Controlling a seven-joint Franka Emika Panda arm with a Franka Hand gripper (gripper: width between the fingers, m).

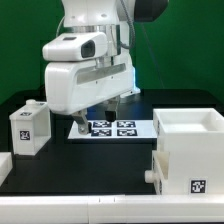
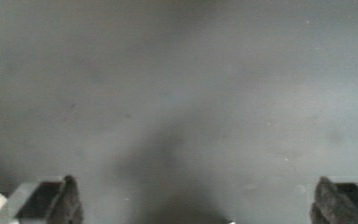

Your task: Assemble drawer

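**Exterior view.** The gripper (image 1: pixel 97 113) hangs low over the black tabletop (image 1: pixel 60 165), at the end of the marker board (image 1: pixel 112 127) toward the exterior view's left. The drawer (image 1: pixel 185 168) stands at the exterior view's right, well apart from the gripper. It appears as a low white plastic body with a small black-and-white square tag (image 1: pixel 197 185) on the face toward the camera. A short stub projects from its lower corner. Its open top is not readable from this angle. The taller white casing (image 1: pixel 190 120) rises directly behind it. The two touch. The small white block (image 1: pixel 28 126) at the exterior view's left looks like the target of this step.

The step in hand is judged to be the reach for the small white block.
- Raise the gripper clear of the marker board before you traverse.
- Approach from above.
- Set the jaws across the small white block, away from the tagged face, so that the tag stays readable.
- Keep clear of the casing.

**Wrist view.** The gripper (image 2: pixel 197 205) shows one fingertip at each lower corner of the frame. The jaws stand wide apart and hold nothing. Between them you see only blurred grey tabletop (image 2: pixel 176 90). The small white block cannot be made out here, so confirm its position in the exterior view before you descend.
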